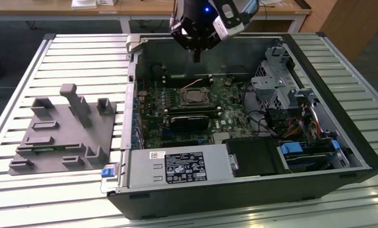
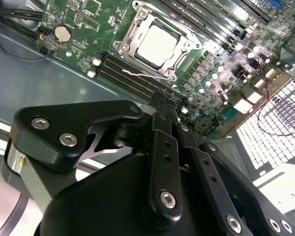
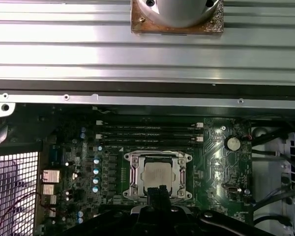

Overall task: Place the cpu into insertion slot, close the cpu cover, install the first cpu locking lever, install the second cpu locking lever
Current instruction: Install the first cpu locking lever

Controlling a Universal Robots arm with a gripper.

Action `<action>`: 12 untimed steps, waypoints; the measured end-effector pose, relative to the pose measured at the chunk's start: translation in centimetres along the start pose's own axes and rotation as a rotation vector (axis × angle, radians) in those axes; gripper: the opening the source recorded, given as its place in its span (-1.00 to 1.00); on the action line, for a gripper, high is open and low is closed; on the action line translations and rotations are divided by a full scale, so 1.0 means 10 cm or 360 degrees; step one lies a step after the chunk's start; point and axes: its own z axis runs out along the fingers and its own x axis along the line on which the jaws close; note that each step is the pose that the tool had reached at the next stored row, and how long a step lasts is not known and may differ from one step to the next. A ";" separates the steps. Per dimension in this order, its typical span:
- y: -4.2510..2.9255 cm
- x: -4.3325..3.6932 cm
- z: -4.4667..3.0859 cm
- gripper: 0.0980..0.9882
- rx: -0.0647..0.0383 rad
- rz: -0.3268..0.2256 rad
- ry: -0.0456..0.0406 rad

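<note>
Gripper (image 3: 160,191): jaws pressed together, holding nothing, raised over the motherboard (image 1: 230,97). Cpu (image 2: 157,45): beneath the jaw tips, well apart from them, seated in insertion slot (image 2: 119,46). The cpu cover (image 2: 179,34) lies flat around it.

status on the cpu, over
Pincer shut, empty, above the board. Cpu seated, cover down over it. Nothing between pincer and cpu.

Exterior view sits high and off the arm, well back, looking down at a slant on the whole open computer case (image 1: 239,190). The first wrist view stares nearly straight down past the gripper (image 3: 159,191) onto the motherboard (image 3: 216,167), closer in. The second wrist view peers over the gripper's black linkage, slanted, closest of all. All 3 share the insertion slot (image 1: 193,97).
</note>
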 end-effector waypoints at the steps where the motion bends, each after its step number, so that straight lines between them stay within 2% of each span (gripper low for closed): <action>1: 0.000 0.000 0.006 -0.98 0.0000 0.0000 0.0000; 12: -0.008 -0.001 0.087 -0.98 0.0000 0.0000 0.0000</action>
